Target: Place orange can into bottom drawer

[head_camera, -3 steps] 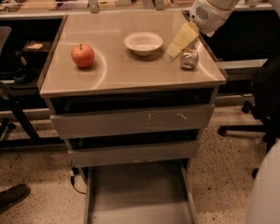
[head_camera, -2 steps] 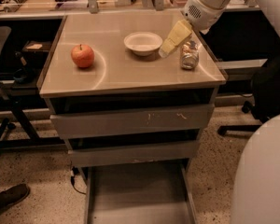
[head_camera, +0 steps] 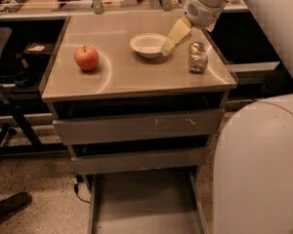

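The orange can [head_camera: 198, 56], a small shiny can with amber patches, lies on its side near the right edge of the cabinet top. My gripper [head_camera: 167, 48] hangs from the white arm at the upper right. Its yellowish tip sits over the right rim of a white bowl [head_camera: 147, 45], to the left of the can and apart from it. The gripper holds nothing that I can see. The bottom drawer [head_camera: 144, 206] is pulled out below the cabinet, and its flat grey floor shows bare.
A red apple [head_camera: 86, 58] sits on the left of the top [head_camera: 127, 74]. The two upper drawers [head_camera: 136, 126] are closed. My white body [head_camera: 259, 169] fills the lower right. A shoe [head_camera: 10, 206] is on the floor at the lower left.
My gripper has moved left, away from the can and over the bowl's rim. The can has stayed in place on the top.
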Motion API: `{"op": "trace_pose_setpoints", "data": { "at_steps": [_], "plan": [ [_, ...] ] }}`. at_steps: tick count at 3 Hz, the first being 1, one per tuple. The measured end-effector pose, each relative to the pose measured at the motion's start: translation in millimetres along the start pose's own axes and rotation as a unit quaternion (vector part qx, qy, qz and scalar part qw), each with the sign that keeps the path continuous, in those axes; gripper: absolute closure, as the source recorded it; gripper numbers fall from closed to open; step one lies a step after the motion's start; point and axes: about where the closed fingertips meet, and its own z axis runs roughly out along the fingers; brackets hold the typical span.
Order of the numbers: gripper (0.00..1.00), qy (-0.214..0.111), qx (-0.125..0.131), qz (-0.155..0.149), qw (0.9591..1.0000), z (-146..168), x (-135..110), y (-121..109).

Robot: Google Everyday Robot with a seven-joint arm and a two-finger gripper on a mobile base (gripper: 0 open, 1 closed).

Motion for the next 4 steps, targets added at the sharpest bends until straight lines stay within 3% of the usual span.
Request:
{"op": "trace_pose_setpoints", "data": {
  "at_steps": [1,2,4],
  "plan": [
    [0.0,-0.002,-0.005,0.003,1.0,4.6,-0.8,-1.6],
    [0.0,0.021,0.001,0.031,0.9993,29.5,0.6,-19.6],
    [0.0,0.044,0.026,0.055,0.9972,66.8,3.2,-56.5]
  ]
}}
